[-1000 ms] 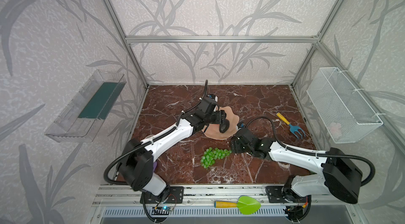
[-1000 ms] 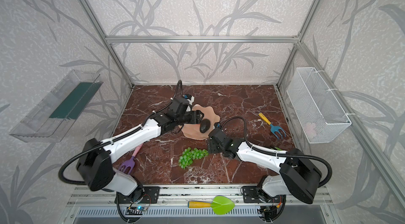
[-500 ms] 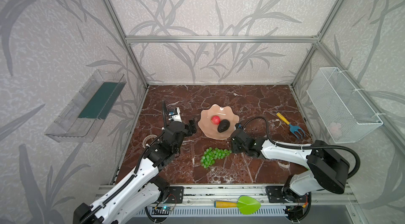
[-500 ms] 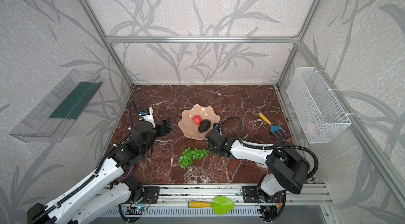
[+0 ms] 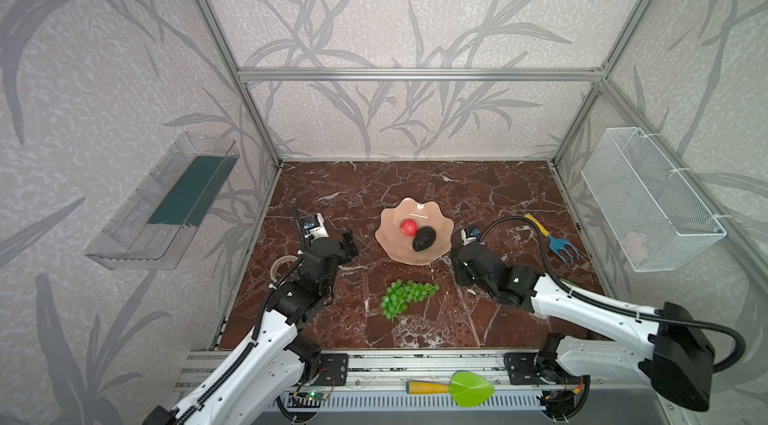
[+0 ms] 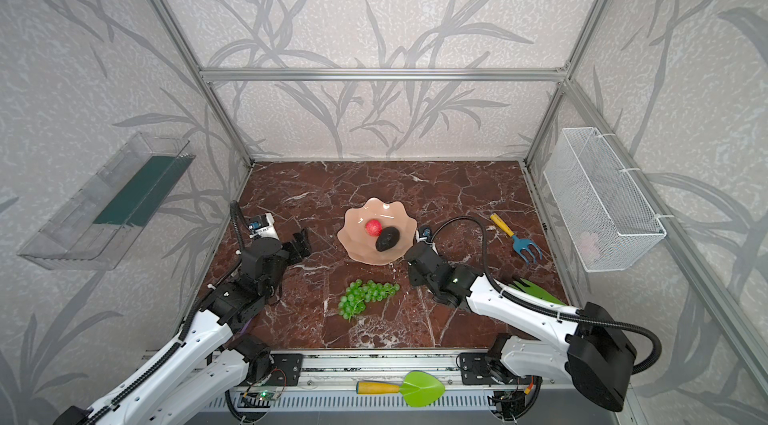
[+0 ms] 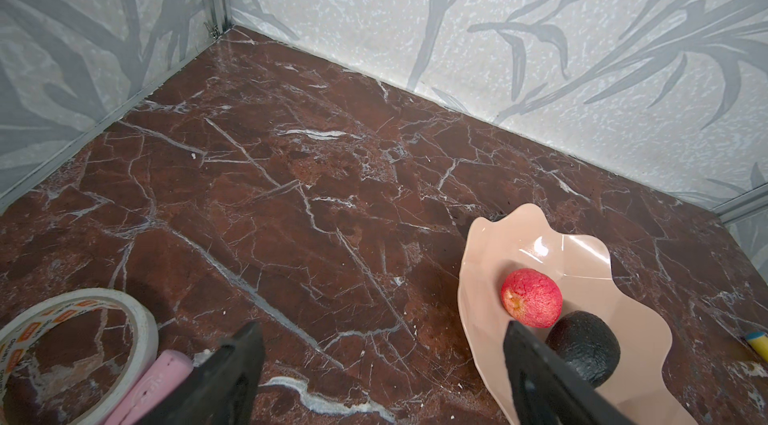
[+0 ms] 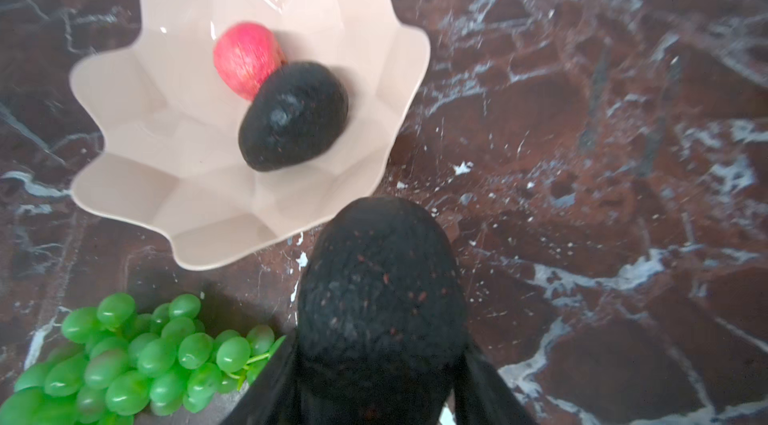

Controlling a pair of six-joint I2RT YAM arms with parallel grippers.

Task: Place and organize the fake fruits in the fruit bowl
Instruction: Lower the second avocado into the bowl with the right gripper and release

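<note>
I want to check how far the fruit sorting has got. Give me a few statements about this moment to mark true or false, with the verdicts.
1. The grapes lie in the fruit bowl. False: they lie on the table, outside the bowl.
2. An avocado and the strawberry sit in the fruit bowl. True.
3. The right gripper is shut on a second avocado. True.
4. The left gripper holds the strawberry. False: it is open and empty, away from the bowl.
5. The blue toy rake lies on the table. True.
</note>
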